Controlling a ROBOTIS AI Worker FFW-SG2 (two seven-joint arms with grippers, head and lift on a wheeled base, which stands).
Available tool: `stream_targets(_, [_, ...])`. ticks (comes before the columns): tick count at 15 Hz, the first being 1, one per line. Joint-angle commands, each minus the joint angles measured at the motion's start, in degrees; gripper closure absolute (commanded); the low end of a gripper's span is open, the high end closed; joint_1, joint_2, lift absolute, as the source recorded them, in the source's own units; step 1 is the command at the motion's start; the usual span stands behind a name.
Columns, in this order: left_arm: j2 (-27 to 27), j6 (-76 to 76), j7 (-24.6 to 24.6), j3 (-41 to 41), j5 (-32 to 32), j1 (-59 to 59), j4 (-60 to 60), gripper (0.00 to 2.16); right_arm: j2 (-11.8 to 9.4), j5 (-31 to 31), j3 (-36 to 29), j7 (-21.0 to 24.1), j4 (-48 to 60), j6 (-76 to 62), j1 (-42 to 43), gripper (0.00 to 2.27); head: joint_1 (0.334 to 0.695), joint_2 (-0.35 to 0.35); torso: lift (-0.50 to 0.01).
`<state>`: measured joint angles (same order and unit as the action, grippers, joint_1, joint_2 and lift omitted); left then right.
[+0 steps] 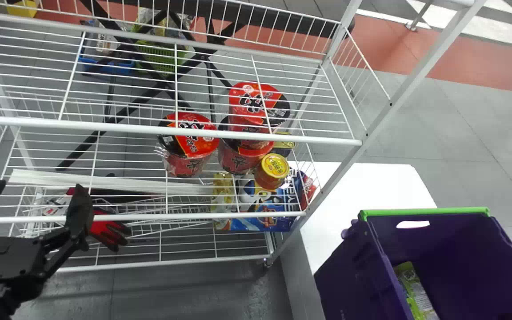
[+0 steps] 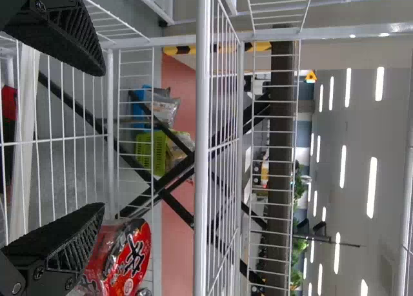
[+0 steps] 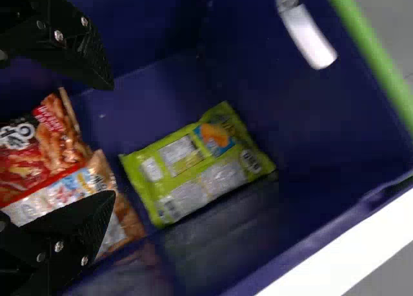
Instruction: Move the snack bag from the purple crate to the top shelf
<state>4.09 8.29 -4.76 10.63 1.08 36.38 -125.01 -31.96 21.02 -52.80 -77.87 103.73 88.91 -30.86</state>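
The purple crate [image 1: 371, 266] stands at the lower right in the head view, a green snack bag [image 1: 416, 289] lying inside. In the right wrist view that green bag [image 3: 200, 164] lies flat on the crate floor, beside a red snack bag [image 3: 42, 148] and an orange-brown one [image 3: 97, 199]. My right gripper [image 3: 106, 141] is open over the crate's inside, touching no bag that I can see. My left gripper [image 1: 42, 195] stands open and empty before the rack at the left; in the left wrist view the gripper [image 2: 103, 138] faces the wire shelves. The top shelf [image 1: 167, 129] spans the upper head view.
Red noodle cups [image 1: 189, 142] and a small yellow-lidded can [image 1: 273, 171] stand on the shelf below, with a blue package [image 1: 260, 209] and red gloves [image 1: 109, 229] lower down. A white rack post [image 1: 389, 111] rises between rack and crate. The crate rests by a white table [image 1: 367, 182].
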Motion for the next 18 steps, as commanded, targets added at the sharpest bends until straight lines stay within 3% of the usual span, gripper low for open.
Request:
stream_targets(1, [0.1,-0.2,0.2,0.0,0.0,0.7,-0.1,0.08,-0.5,0.4,2.2,-0.5,-4.8,1.2,-0.2,0.29,0.695,-0.350,-0.456])
stream_targets(7, [0.2,-2.0,1.1,-1.9,-2.0,1.4,0.1,0.08,-2.8,3.2,6.3,-0.5,-16.9,-11.8,1.2,0.29,0.695,-0.350,-0.456])
stream_targets(15, [0.3,-3.4,2.0,-2.6,-3.2,1.3,0.8,0.08,-1.3,4.6,12.9,-0.5,-26.1,-31.8,1.9,0.29,0.695,-0.350,-0.456])
stream_targets(18, [0.6,-3.8,2.6,-3.9,-4.4,1.5,0.9,0.08,-0.9,5.6,14.1,-0.5,-27.3,-32.7,1.9,0.29,0.695,-0.350,-0.456])
